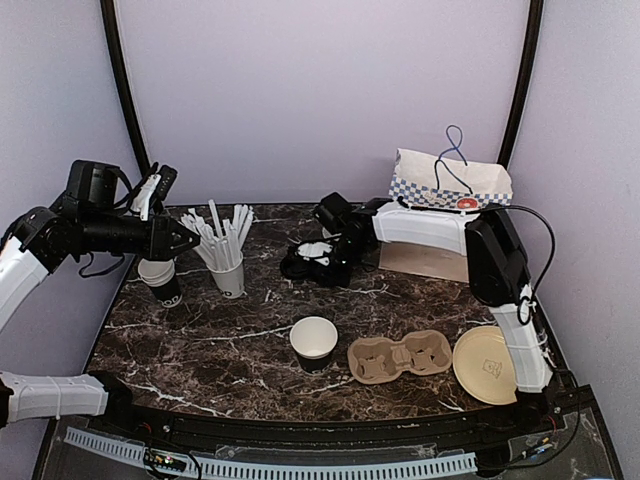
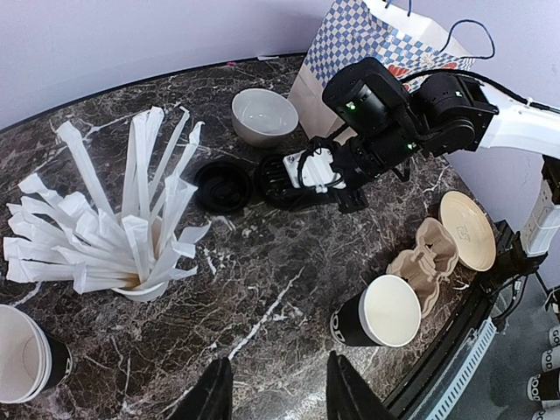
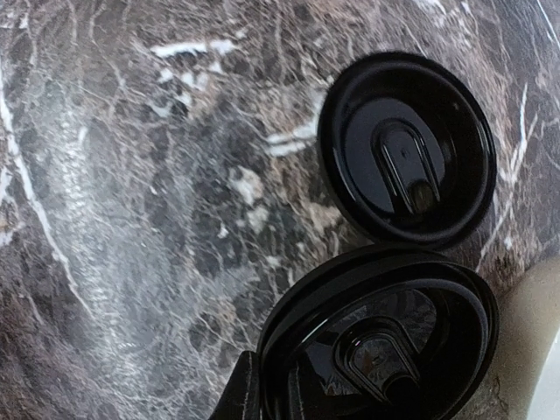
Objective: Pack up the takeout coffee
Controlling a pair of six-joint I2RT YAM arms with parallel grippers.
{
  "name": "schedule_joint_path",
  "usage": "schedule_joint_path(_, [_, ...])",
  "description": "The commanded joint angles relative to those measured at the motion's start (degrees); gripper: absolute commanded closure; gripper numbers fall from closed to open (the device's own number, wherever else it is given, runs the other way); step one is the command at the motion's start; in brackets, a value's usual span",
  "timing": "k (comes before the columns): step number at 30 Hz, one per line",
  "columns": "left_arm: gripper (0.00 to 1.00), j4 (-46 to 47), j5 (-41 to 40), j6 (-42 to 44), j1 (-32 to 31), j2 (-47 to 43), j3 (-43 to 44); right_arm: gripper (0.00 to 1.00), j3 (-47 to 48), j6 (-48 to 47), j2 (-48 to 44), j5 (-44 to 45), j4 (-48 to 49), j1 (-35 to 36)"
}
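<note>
My right hand (image 3: 267, 389) clamped on rim of round black plastic lid (image 3: 385, 337), low over table (image 3: 131, 219); second lid (image 3: 407, 149) lies just beside. Left hand (image 2: 280, 385) open, empty. Black paper cup (image 1: 314, 340) stands lidless, front centre. Risk: edge-only pinch, so lid may pivot, slip, or seat crooked.

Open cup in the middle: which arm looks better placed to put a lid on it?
Right, probably. The right arm pinches a black lid in its jaws just behind the open cup, while the left arm hovers with empty jaws over the stacked cups at the left edge.
</note>
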Motion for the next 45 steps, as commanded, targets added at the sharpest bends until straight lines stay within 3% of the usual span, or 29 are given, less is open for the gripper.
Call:
schedule_joint_path(1, [0.61,0.1,0.6,0.4,-0.2,-0.6,-0.3,0.97,-1.3,2.8,-1.7,2.6,-0.8,-2.8])
schedule_joint_path(4, [0.61,0.7,0.9,0.2,-0.3,-0.4,-0.7,0.91,-1.4,2.7,-1.2,2.9,-1.2,-3.4])
schedule_joint_path(9, [0.61,0.8,1.2,0.1,-0.5,0.4,-0.5,0.63,3.5,0.4,-0.1,2.2,-3.7,-2.9])
schedule_joint_path(12, [0.61,0.4,1.1,0.1,-0.6,0.4,-0.3,0.55,6.0,-2.3,-0.2,1.6,-3.5,-1.7])
schedule_joint_path(26, [0.61,-0.6,1.1,0.1,-1.0,0.3,-0.6,0.55,21.4,-5.4,13.6,0.9,0.2,0.5])
schedule_joint_path(32, [0.61,-1.2,0.9,1.4,-1.0,1.2,-0.6,0.53,21.6,-5.3,15.7,0.1,1.2,0.7])
schedule_joint_path(45, [0.61,0.5,0.6,1.1,-1.1,1.0,-1.4,0.80,20.9,-3.5,14.5,-2.6,1.3,0.9])
